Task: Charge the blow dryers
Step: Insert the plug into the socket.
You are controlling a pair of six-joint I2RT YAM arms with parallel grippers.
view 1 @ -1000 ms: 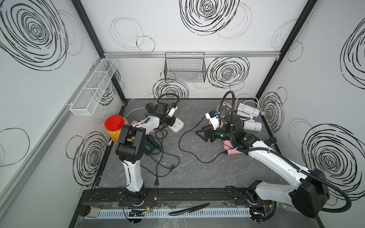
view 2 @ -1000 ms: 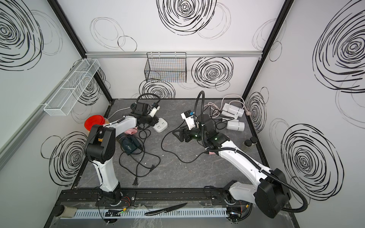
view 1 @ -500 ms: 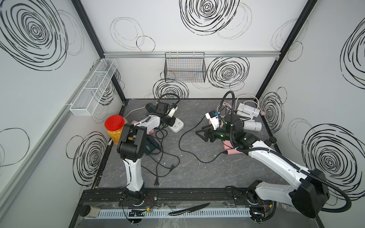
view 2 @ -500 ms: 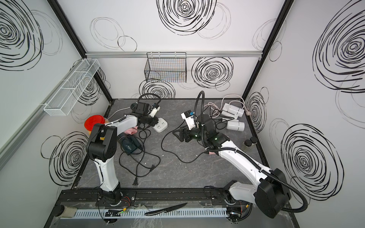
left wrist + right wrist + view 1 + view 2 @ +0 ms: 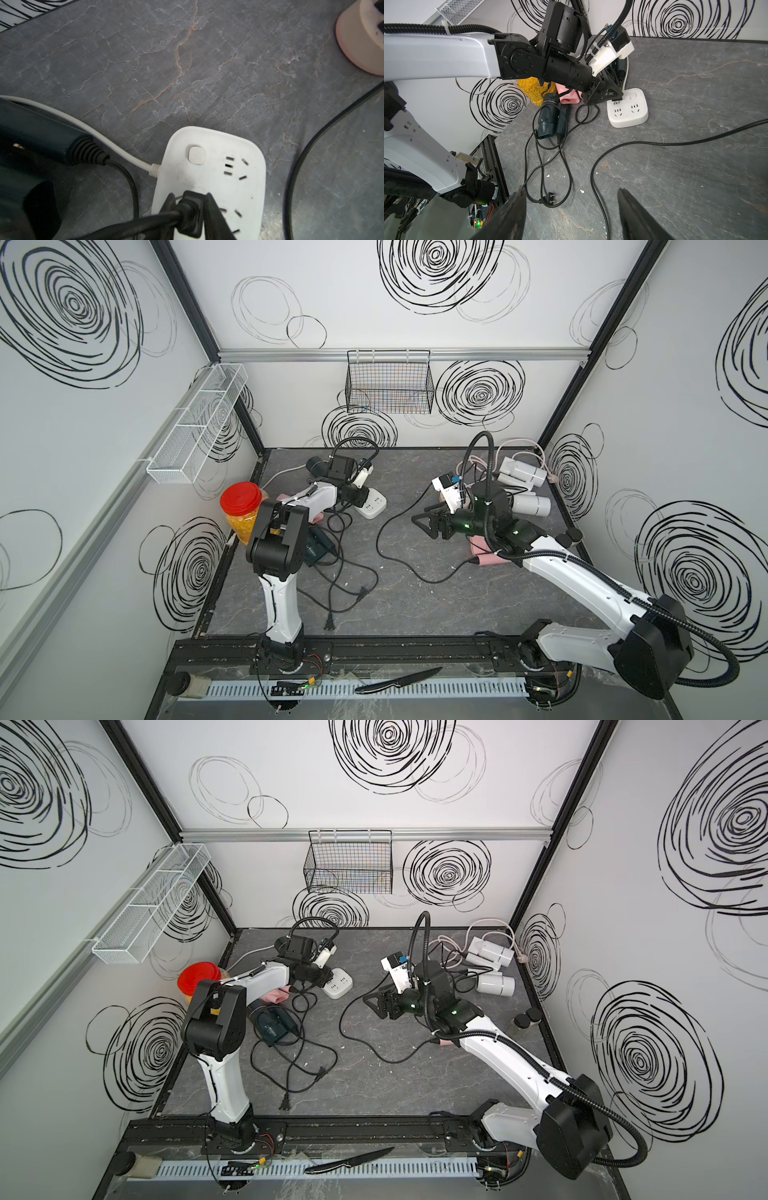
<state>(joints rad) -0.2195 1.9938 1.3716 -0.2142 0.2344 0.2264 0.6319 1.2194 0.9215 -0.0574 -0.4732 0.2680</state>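
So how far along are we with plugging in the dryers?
Done: nothing sure; most sockets on the strip are empty. In hand: the left tool is at a black plug on the strip, seating unclear; the right tool is open, empty. Still to do: a loose plug lies on the table.

White walls (image 5: 374,323) (black swirls) enclose a grey marbled tabletop (image 5: 415,614).

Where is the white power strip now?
In both top views the white power strip lies on the table, left of centre toward the back. The left claw is directly above it, with a dark teal blow dryer close by.
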